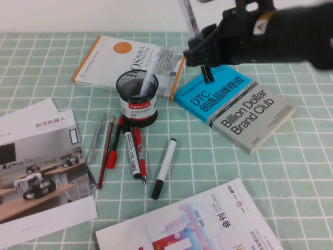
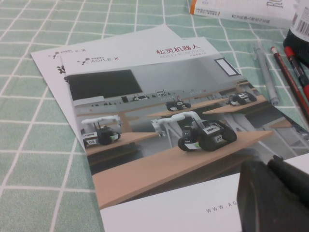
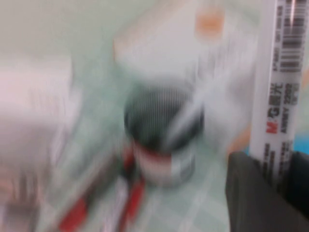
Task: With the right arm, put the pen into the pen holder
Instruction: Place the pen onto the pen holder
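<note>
My right gripper (image 1: 202,52) hangs in the air at the back right, above the blue book. It is shut on the pen (image 1: 208,73), a white barrel with black lettering held roughly upright; its black end pokes out below the fingers. The right wrist view shows the pen's barrel (image 3: 280,92) clamped between the dark fingers (image 3: 251,193). The pen holder (image 1: 138,101), black mesh with a red-and-white band, stands left of and below the gripper, blurred in the right wrist view (image 3: 161,140). A slim whitish pen (image 1: 147,80) leans in it. My left gripper (image 2: 277,193) rests shut over a brochure.
A white-and-orange book (image 1: 117,57) lies behind the holder and a blue book (image 1: 234,104) to its right. Red pens (image 1: 138,151), a pencil and a plain white marker (image 1: 164,167) lie in front. Brochures (image 1: 36,166) lie left, and a magazine (image 1: 197,224) lies at the front.
</note>
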Controlling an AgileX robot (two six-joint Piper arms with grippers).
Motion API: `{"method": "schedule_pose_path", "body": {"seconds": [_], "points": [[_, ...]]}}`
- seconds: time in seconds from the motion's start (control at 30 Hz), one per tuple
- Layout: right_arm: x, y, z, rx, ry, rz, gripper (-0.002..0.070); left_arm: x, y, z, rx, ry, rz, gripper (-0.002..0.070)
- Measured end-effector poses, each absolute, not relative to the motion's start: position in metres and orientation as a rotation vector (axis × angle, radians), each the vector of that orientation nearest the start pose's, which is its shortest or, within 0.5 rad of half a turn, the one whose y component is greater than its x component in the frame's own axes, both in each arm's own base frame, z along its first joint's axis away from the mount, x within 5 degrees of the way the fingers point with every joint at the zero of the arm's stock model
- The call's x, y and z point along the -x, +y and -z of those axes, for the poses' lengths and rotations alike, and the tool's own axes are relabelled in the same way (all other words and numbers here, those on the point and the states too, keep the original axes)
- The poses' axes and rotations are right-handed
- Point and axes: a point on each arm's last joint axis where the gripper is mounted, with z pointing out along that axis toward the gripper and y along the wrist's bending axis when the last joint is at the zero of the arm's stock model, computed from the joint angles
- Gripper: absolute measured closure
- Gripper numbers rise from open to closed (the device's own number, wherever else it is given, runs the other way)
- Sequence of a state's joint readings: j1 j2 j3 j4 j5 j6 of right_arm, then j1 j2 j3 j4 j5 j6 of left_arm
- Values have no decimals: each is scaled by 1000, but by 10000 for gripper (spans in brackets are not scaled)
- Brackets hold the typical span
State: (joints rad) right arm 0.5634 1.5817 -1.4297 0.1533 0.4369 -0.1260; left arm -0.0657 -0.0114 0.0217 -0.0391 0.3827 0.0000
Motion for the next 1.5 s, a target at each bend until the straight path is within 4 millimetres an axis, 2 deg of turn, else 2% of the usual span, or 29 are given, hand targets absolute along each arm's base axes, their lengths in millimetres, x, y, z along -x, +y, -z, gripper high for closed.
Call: {"method": "schedule_pose_path", "body": {"seconds": [0.17,0.4,0.57,0.8,0.97,1.5], "points": [[-303,213,-340,503,1748,-464,563,-52,-5,-172,-38,1877,84,680],[-308,255,-304,503,1481,-489,563,-52,-5,-172,-38,1877,84,680],[-318,275,-275,468,1340,-542,563,-52,-5,-172,-38,1877,84,680],[-345,300,-244,456,1338,-567,563,-52,-5,-172,-38,1877,84,680],[-361,315,-235,457,1344,-570,563,-52,-5,-172,-38,1877,84,680],[-374,321,-193,382,1524,-613,563,-52,-5,-172,-38,1877,84,680]]}}
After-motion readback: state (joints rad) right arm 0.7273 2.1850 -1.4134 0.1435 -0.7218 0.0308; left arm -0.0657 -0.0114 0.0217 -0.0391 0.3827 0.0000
